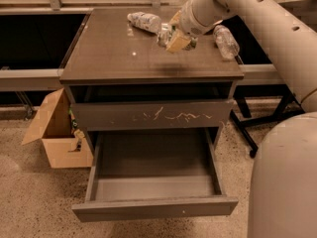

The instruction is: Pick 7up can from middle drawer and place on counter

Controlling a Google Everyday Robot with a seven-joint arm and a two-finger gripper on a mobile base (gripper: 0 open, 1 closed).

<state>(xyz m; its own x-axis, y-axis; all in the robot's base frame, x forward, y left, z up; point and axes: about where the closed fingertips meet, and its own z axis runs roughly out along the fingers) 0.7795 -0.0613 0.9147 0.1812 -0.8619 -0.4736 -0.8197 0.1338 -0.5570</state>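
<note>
My gripper hangs over the back right part of the counter, shut on the 7up can. The can shows green and silver just left of the tan fingers and is held slightly above the glossy top. The middle drawer, with its plain flat front, is pulled wide open below. Its grey floor has nothing on it. My white arm reaches in from the upper right.
A whitish patterned bottle lies at the counter's back, left of the gripper. A clear plastic bottle lies near the right edge. A scratched drawer front sits above the open drawer. A cardboard box stands on the floor at left.
</note>
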